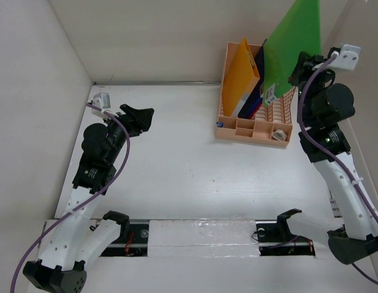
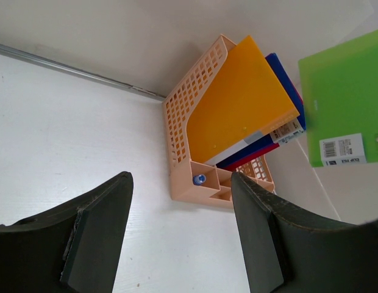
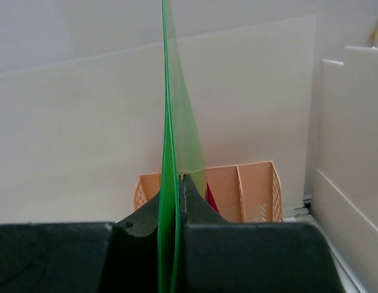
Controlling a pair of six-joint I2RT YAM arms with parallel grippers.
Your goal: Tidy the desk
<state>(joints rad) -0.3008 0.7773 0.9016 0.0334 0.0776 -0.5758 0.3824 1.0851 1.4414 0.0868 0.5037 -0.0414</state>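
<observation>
Green folder (image 3: 178, 122) pinched between right fingers (image 3: 196, 210), above desk (image 1: 177, 174).

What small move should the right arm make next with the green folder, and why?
Probably move it a little to the right first. The right gripper is shut on the green folder, which hangs upright above the peach rack, and the slots on the rack's right side, past the orange folder, look free.

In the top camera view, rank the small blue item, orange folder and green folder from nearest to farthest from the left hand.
1. Small blue item, rack's front-left corner.
2. Orange folder, rack's left side.
3. Green folder, raised, far right.
</observation>
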